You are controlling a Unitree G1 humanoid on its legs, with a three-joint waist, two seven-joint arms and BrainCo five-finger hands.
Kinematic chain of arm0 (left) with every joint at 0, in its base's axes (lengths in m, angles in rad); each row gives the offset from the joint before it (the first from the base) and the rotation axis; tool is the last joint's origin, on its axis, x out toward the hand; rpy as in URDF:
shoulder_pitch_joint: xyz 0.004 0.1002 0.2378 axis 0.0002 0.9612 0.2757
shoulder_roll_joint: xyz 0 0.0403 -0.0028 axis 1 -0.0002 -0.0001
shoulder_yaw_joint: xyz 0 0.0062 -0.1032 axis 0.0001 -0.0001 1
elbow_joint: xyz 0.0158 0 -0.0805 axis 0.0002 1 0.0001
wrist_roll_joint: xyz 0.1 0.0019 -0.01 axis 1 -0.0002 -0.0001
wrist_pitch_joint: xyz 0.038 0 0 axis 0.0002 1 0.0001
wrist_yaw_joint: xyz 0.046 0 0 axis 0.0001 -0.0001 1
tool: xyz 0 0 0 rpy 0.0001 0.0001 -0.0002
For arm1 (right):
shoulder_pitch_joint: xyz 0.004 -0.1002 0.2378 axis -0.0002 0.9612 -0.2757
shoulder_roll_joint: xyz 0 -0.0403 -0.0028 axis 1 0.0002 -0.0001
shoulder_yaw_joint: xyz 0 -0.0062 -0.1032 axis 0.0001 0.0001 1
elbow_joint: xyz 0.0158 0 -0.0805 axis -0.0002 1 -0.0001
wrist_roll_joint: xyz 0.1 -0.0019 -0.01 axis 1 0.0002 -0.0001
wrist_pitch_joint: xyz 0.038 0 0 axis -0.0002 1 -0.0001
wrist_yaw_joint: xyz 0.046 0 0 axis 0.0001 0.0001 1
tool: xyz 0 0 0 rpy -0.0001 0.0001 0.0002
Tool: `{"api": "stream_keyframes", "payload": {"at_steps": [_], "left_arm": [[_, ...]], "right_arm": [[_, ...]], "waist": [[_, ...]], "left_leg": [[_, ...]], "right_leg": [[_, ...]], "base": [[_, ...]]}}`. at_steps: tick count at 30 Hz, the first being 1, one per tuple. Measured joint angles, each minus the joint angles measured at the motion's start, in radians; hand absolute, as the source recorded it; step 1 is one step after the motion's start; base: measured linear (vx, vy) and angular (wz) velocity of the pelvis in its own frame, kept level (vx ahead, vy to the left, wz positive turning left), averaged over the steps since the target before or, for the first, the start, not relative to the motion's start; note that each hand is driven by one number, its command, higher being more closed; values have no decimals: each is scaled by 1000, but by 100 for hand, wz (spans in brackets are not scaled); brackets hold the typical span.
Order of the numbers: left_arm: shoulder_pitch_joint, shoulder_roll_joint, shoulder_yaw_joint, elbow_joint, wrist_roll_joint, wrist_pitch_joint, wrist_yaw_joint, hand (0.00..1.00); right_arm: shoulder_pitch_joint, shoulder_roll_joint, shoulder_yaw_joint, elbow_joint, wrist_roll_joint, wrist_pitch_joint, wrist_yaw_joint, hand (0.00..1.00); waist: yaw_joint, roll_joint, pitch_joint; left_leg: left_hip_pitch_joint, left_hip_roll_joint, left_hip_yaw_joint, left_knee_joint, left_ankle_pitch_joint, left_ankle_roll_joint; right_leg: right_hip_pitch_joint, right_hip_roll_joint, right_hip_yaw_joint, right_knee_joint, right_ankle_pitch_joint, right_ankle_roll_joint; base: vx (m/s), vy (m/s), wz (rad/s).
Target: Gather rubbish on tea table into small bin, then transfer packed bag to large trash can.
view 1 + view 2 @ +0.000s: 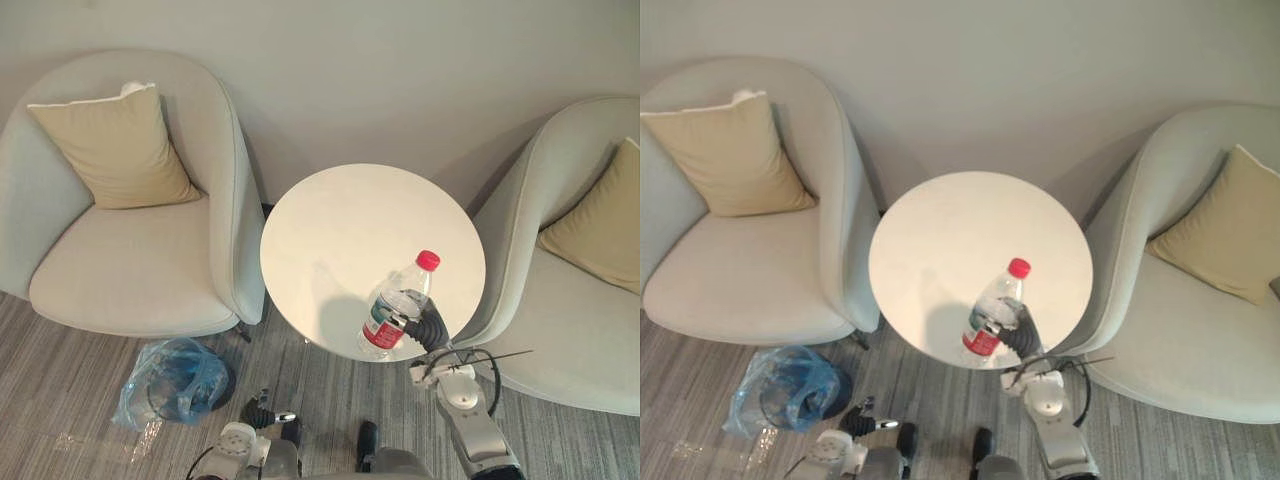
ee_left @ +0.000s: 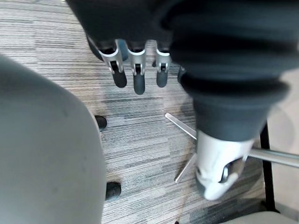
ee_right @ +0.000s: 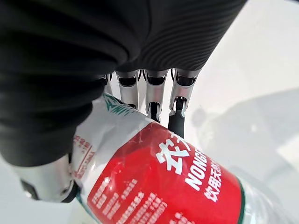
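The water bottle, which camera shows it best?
The left eye view: the whole bottle, red cap to base, over the table, held by the right hand. The right eye view matches it; the right wrist view gives its red label very close.

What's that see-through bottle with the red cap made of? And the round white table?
The see-through bottle with the red cap looks like thin clear plastic, crinkled and glinting. The round white table looks smooth, faintly shiny: perhaps painted wood or laminate.

1. We note a clear bottle (image 1: 402,298) with red cap (image 1: 428,260) and red-and-white label (image 1: 378,334).
2. We see a white table (image 1: 345,225), pale grey armchairs (image 1: 130,280), tan cushions (image 1: 115,150).
3. We record grey striped carpet (image 1: 60,375) and a translucent blue bag (image 1: 172,380).
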Motion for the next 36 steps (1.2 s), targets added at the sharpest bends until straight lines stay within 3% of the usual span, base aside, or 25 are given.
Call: {"api": "stream_keyframes", "payload": {"at_steps": [9,15,19,21,22,23,24,25,27,29,30,31,32,33,36], "left_arm": [[6,-1,-8,20,11,2,0,0],[15,-3,-18,22,12,1,0,0],[-5,-21,-39,18,11,-1,1,0],[-9,-32,-53,-10,11,-6,1,0],[-16,-23,-59,-10,12,-7,1,0],[-32,-27,-66,-5,12,-4,0,0],[-36,-30,-69,-5,15,-3,-1,0],[-33,-33,-79,-4,25,-3,0,0],[-25,-52,-80,0,49,-2,-1,0],[-3,-63,-103,4,63,-1,-1,0],[0,-65,-117,5,72,-1,-1,0],[-2,-64,-123,10,79,-1,-1,0],[-4,-53,-115,7,81,-3,0,0],[-3,-47,-115,2,81,-2,0,0],[7,-44,-107,0,84,-3,2,0]], "right_arm": [[43,-1,1,-43,-91,-1,5,100],[53,-13,2,-44,-112,-3,-3,100],[0,-85,1,-45,-136,-10,-24,100],[-72,-112,0,-44,-138,-9,-49,100],[-84,-112,-2,-44,-138,-9,-57,100],[-112,-120,-5,-43,-138,-8,-63,100],[-124,-127,-9,-43,-138,-6,-66,100],[-132,-129,-19,-43,-138,-6,-74,100],[-137,-129,-44,-43,-138,-6,-89,100],[-135,-129,-73,-42,-148,3,-100,100],[-136,-129,-83,-42,-149,6,-102,100],[-136,-123,-89,-33,-158,9,-105,100],[-137,-96,-87,0,-165,11,-109,100],[-136,-81,-76,16,-173,13,-108,100],[-124,-37,-33,49,-176,14,-96,100]], "waist": [[-13,3,-28],[-14,26,-43],[-12,79,-7],[-13,115,13],[-15,105,14],[-15,108,24],[-15,109,23],[-18,98,30],[-48,99,28],[-79,108,23],[-90,125,16],[-98,123,18],[-92,84,23],[-87,69,21],[-82,61,13]], "left_leg": [[39,6,22,-6,0,0],[20,3,9,0,2,-2],[-64,0,-39,23,37,-12],[-187,0,-44,99,73,-49],[-187,-8,-48,66,100,-59],[-208,-1,6,106,82,-27],[-228,9,71,205,34,17],[-212,34,165,312,-29,22],[-137,87,275,376,-81,-9],[-6,120,307,236,-95,-55],[33,120,296,142,-102,-71],[68,116,296,56,-113,-74],[79,89,295,18,-86,-63],[79,74,294,19,-82,-56],[81,18,270,22,-77,-23]], "right_leg": [[35,6,21,-21,11,-2],[31,5,6,-27,15,-2],[-30,-3,-51,7,15,-4],[-100,4,-77,41,21,-24],[-108,-20,-92,32,27,-36],[-127,-37,-143,46,29,-46],[-138,-47,-163,65,24,-54],[-140,-64,-181,81,23,-55],[-138,-92,-229,103,23,-55],[-141,-103,-276,121,31,-41],[-142,-98,-294,122,37,-32],[-145,-96,-306,123,48,-18],[-145,-122,-307,123,65,-2],[-143,-138,-305,125,71,3],[-144,-187,-253,155,74,32]], "base": [[-6,4,-6],[-12,2,8],[-82,-12,47],[-167,-30,59],[-164,-7,77],[-140,-12,64],[-161,-30,67],[-159,-35,65],[-149,49,74],[-179,207,76],[-177,241,76],[-244,271,62],[-168,162,46],[-242,212,18],[-189,151,13]]}}
